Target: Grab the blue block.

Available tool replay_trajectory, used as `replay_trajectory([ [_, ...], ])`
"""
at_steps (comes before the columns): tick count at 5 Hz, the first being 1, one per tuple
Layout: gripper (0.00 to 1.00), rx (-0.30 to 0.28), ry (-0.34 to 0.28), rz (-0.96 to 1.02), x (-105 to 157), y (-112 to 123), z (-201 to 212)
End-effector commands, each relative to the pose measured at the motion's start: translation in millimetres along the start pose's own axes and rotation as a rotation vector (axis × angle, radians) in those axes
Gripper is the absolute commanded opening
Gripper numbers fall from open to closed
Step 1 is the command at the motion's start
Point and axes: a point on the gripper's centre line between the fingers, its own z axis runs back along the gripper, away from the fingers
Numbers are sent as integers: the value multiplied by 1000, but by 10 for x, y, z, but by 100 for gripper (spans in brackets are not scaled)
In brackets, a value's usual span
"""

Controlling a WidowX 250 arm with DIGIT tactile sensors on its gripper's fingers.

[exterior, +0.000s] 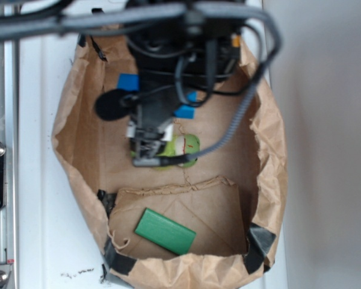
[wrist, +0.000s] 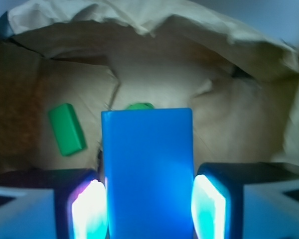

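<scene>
Gripper (wrist: 148, 204) pinching blue block (wrist: 147, 169) between its fingers, block upright, green block (wrist: 66, 128) apart on bag floor.

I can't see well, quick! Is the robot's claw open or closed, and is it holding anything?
Claw: closed on the blue block, one finger pressed against each side.

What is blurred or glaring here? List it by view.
Exterior view: the arm and cables up top are soft and out of focus; the green block is fairly sharp. Wrist view: the tool pads glow with overexposed cyan glare beside the blue block; the paper bag behind looks soft.
</scene>
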Motion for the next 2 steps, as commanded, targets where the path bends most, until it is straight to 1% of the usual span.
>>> replay_trajectory([
  [1,0,21,-93,-34,-10,-62,182],
  [2,0,28,-92,-30,21,-71,135],
])
